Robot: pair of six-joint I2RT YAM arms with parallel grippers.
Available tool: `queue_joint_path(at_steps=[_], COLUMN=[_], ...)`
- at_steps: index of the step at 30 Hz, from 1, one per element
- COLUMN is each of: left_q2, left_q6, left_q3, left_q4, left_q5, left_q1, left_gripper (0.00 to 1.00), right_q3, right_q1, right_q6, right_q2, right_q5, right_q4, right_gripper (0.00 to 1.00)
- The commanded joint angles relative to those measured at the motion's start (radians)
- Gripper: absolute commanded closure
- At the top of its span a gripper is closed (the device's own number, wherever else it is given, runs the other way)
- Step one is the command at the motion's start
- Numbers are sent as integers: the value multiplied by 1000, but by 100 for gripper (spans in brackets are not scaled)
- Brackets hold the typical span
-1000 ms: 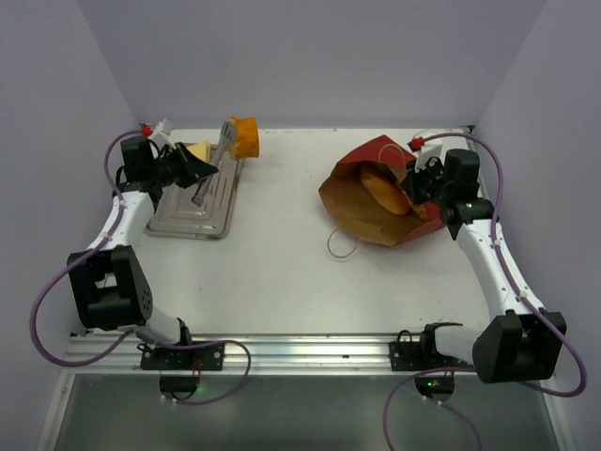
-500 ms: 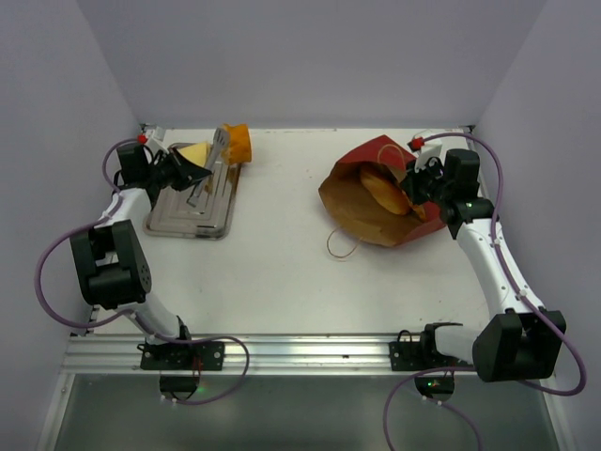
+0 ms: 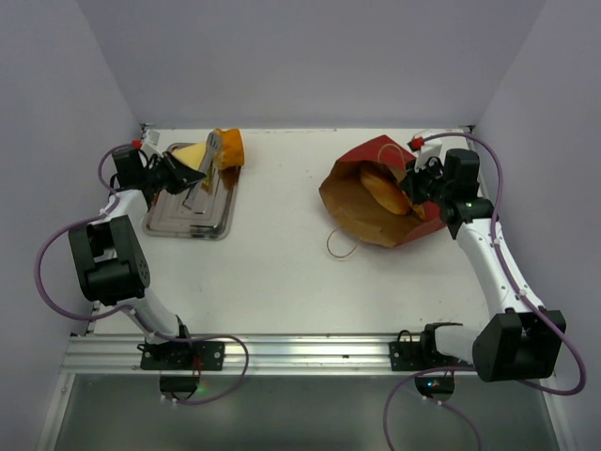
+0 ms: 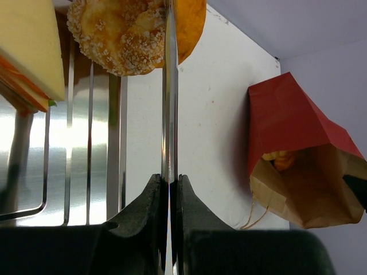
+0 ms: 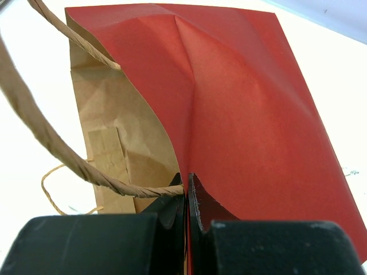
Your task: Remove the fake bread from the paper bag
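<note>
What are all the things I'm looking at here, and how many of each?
paper bag: one, red outside, brown inside, lying open on the table's right side
bread loaf: one, golden brown, inside the bag
string handles: two, tan, at the bag's mouth
steel tray: one, silver, on the table's left side
seeded bun: one, brown and orange, at the tray's far edge
yellow wedge: one, pale yellow with orange layers, over the tray
metal strip: one, silver, over the tray
table: one, white
left gripper: one, black, shut on the metal strip
right gripper: one, black, shut on the bag's edge
</note>
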Motion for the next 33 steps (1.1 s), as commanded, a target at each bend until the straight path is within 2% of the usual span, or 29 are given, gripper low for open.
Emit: queue_joint_path(at_steps=[1, 16, 25, 33], left_q2=[11, 25, 43, 37], left_q6=[-13, 2, 5, 15], left_q3=[3, -2, 35, 33], left_q4=[73, 39, -2, -13], left_q5=[40, 15, 6, 15], left_q1=[19, 56, 61, 59], left_gripper=[100, 100, 91, 76], right_q3=[-7, -8, -10, -10], right_q1=[-3, -3, -3, -2], right_q6=[19, 22, 22, 22], right_q2=[2, 2, 1, 1], right_q5=[-22, -28, -30, -31], right_q4=[25, 30, 32, 33], right_gripper=[100, 100, 100, 100])
